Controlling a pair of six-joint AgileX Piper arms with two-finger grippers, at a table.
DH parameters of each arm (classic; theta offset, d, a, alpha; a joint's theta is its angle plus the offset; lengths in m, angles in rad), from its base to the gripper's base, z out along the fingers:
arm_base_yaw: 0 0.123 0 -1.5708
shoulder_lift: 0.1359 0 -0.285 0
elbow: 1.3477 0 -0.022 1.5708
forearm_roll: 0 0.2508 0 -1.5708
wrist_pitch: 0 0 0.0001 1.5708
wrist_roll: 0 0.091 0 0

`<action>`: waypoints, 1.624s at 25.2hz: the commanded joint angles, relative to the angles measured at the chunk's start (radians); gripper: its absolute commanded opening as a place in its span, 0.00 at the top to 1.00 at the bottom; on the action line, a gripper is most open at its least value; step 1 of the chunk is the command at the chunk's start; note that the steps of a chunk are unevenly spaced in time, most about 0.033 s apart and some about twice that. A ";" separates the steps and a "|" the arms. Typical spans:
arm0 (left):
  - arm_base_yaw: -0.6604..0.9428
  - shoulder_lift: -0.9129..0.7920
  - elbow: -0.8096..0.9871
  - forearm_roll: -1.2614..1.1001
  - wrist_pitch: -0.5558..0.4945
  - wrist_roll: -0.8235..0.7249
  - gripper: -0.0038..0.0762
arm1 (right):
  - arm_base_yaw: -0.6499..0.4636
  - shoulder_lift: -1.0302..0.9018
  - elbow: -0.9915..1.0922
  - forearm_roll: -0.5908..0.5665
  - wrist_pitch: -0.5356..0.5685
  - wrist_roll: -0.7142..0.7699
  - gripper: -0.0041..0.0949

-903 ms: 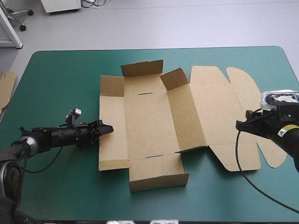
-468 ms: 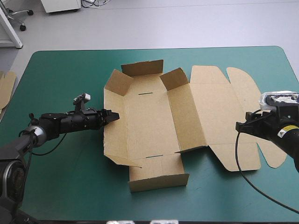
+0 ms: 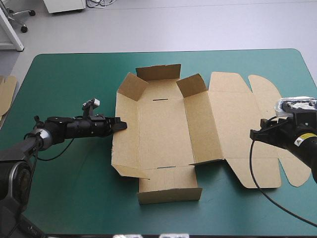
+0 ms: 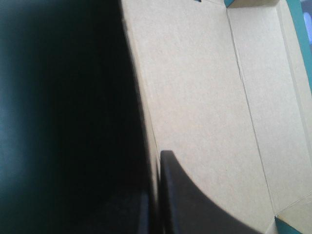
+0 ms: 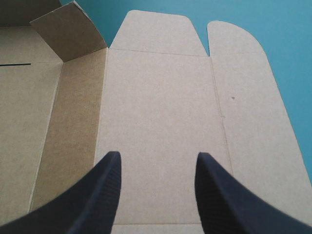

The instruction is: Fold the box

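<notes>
Gripping the box (image 3: 163,131) by its raised 9 o'clock wall, the left gripper (image 3: 120,124) has its 2 fingers (image 4: 190,200) all but closed on the board. The box lies mid-table (image 3: 64,74), lid flat toward 3 o'clock. The right gripper (image 3: 254,134) hovers over the lid, fingers (image 5: 100,192) spread, holding nothing.

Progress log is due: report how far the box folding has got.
Done: the box has its far flap and near flap standing up. In hand: the left gripper is clamped on the left wall, which is tilted partway up. Left: the lid lies flat, with the right gripper open over it.
</notes>
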 commanded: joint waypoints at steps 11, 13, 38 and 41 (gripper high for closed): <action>-0.005 0.012 -0.471 0.464 0.107 -0.128 0.97 | 0.001 0.000 -0.034 -0.004 -0.098 -0.032 0.51; -0.005 0.063 -0.601 0.532 0.182 -0.128 0.97 | 0.001 0.000 -0.034 -0.004 -0.098 -0.035 0.51; -0.514 0.331 -1.472 1.426 0.186 0.109 0.97 | 0.001 0.001 -0.034 -0.004 -0.108 -0.035 0.51; -0.550 0.291 -1.457 1.474 0.243 0.013 0.97 | 0.001 0.001 -0.038 -0.004 -0.110 -0.034 0.51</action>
